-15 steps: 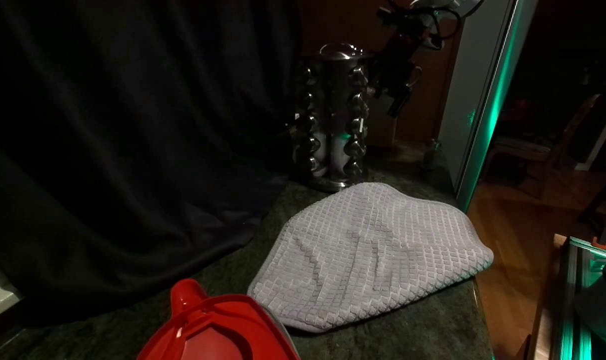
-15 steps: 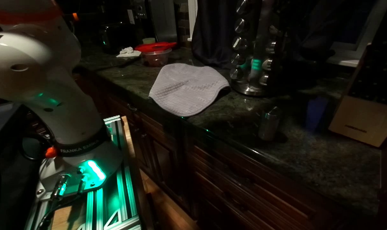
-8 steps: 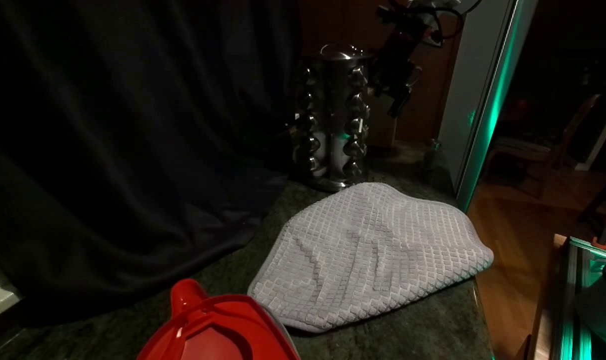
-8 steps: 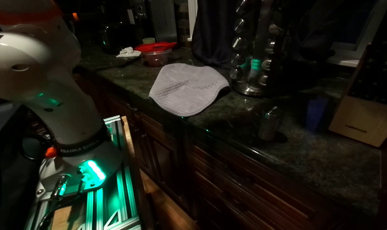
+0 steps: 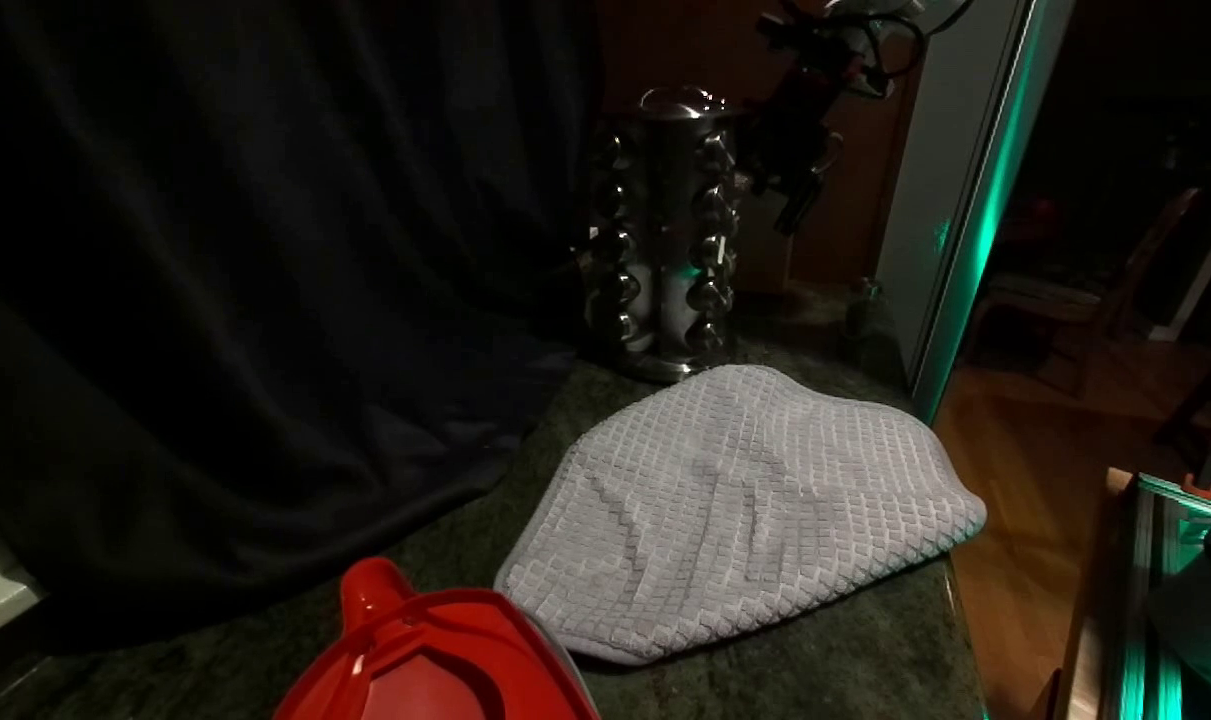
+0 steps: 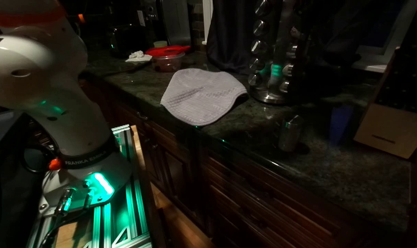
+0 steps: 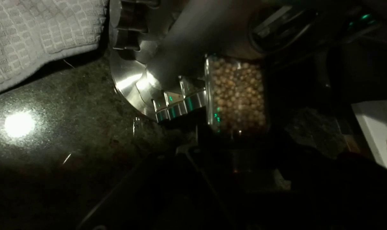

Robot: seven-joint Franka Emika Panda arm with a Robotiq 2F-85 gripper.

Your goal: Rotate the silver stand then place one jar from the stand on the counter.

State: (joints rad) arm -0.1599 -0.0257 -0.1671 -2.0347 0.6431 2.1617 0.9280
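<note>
At upper centre, by the silver stand (image 5: 678,175) on the worktop (image 5: 815,650), the tool (image 5: 775,194) hung beside a grain-filled jar (image 7: 238,95), gripping or not I couldn't tell.

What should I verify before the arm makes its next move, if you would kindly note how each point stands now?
1. Jar of tan grains at the jaws: ok; it shows just beyond them in the wrist view.
2. Jaws firmly shut on the jar: cannot tell; that spot is too dark.
3. Jar fully out of the silver stand: cannot tell; its far end is lost in shadow beside the stand.
4. Stand upright: ok, in both exterior views.
5. Grey cloth well away from the stand: not ok; it lies close by on the counter.
6. Metal canister upright: ok; it stands on the counter.
</note>
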